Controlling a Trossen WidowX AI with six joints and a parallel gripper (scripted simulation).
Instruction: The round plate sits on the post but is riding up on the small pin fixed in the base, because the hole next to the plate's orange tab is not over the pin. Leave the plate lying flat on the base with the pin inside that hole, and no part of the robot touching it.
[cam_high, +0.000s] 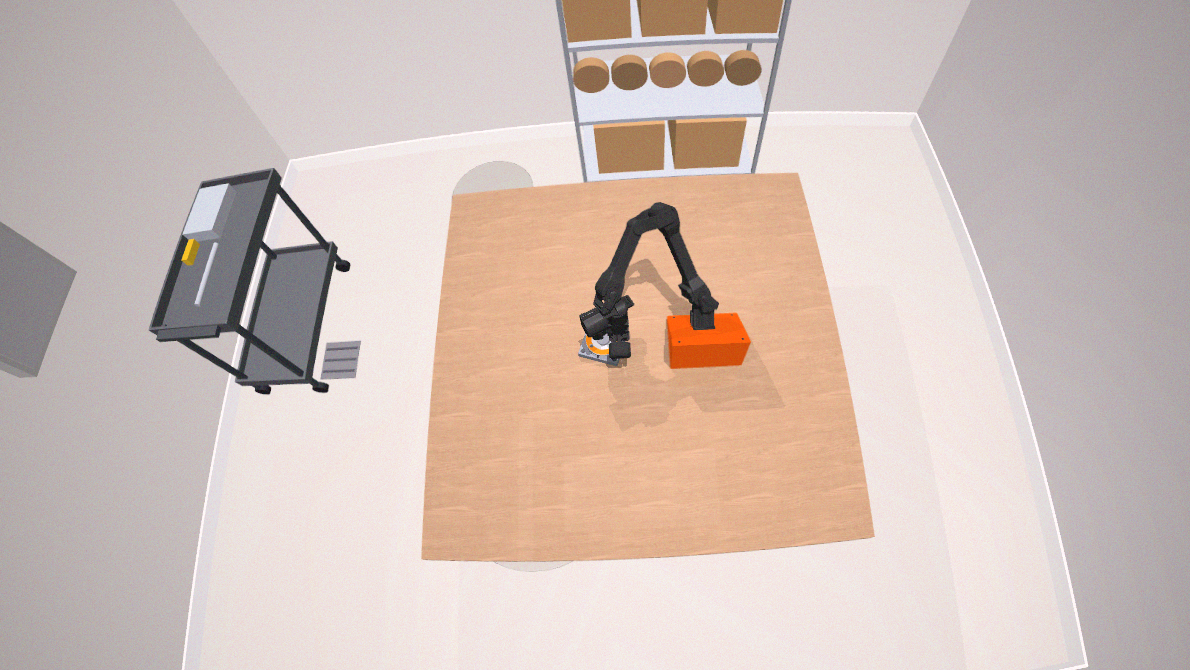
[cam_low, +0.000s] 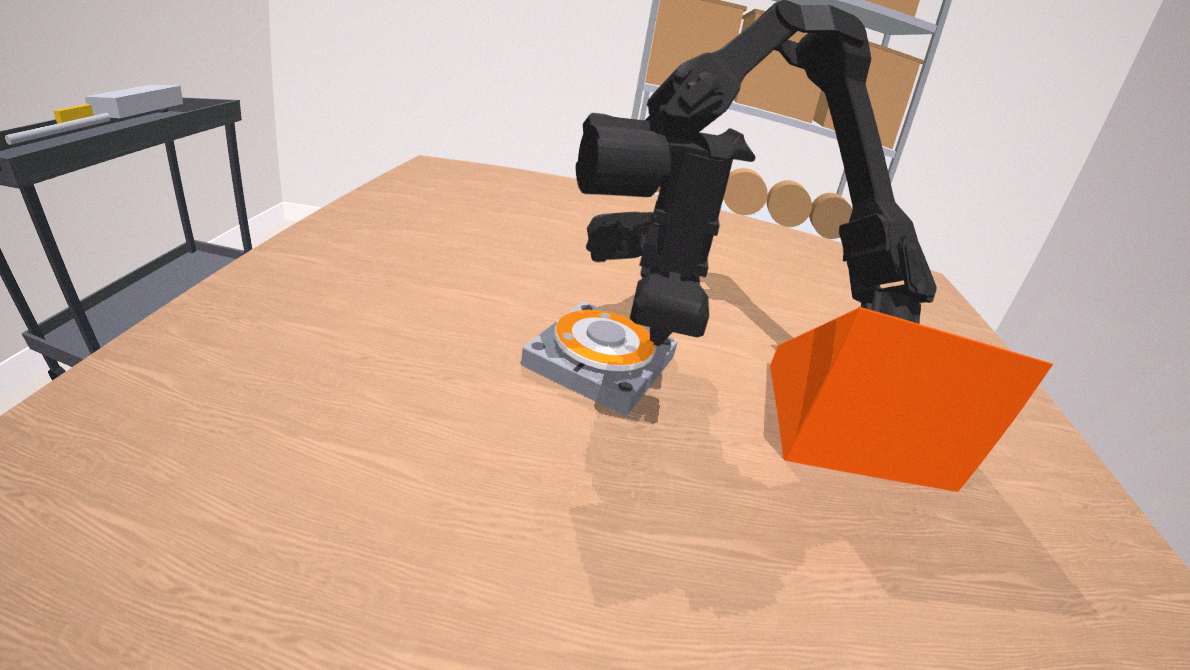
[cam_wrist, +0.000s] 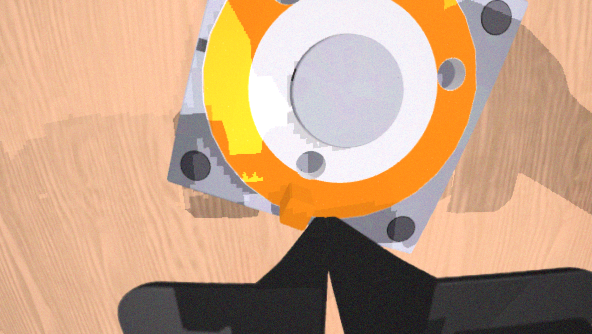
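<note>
The round plate (cam_low: 579, 317) (cam_wrist: 440, 130) sits around the grey post (cam_low: 606, 332) (cam_wrist: 347, 90) on the square grey base (cam_high: 595, 357) (cam_low: 574, 374) (cam_wrist: 192, 132). Its rim stands a little above the base in the exterior view. The orange tab (cam_wrist: 296, 209) is at the lower rim in the wrist view, with the nearby hole (cam_wrist: 311, 164) just inward of it. The small pin cannot be made out. My gripper (cam_low: 657, 338) (cam_wrist: 324, 227) is shut and empty, its tips together at the plate's rim, just right of the tab in the wrist view. Whether they touch is unclear.
The orange arm pedestal (cam_high: 707, 345) (cam_low: 907, 407) stands right of the base on the wooden table (cam_high: 649, 491) (cam_low: 333, 499). A dark cart (cam_high: 291, 291) (cam_low: 166, 287) stands off the table's left side. A shelf rack (cam_high: 670, 104) stands behind the table.
</note>
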